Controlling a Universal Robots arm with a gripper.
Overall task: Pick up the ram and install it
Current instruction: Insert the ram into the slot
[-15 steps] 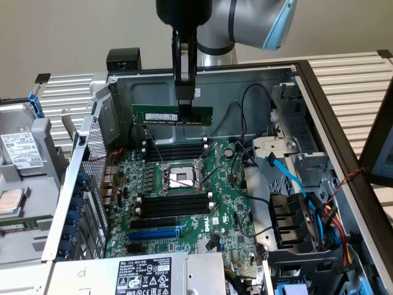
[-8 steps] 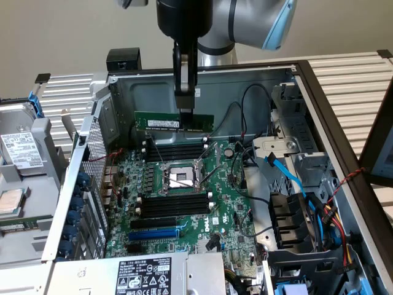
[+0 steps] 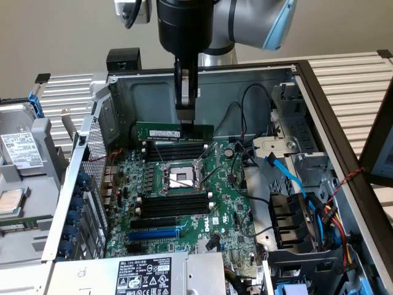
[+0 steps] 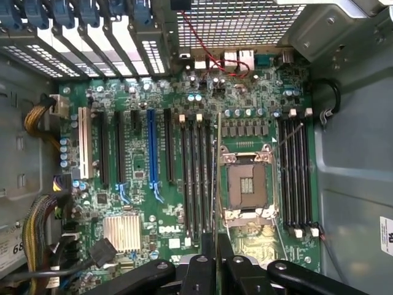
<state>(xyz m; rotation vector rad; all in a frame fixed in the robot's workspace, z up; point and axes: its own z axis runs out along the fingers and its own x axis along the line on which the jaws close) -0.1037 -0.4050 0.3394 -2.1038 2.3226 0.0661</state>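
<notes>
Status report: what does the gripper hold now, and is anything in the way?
Gripper shut on the ram. Ram held on edge above the motherboard, not in a slot. Nothing seen between ram and board.

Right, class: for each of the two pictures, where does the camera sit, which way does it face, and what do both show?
Exterior view: off the arm, above the open computer case, looking down into it; the arm and its tool, shut on the ram, show.
Wrist view: on the wrist, facing along the tool onto the motherboard; the tool's dark fingers show.
Shared: motherboard, CPU socket, ram, tool.
</notes>
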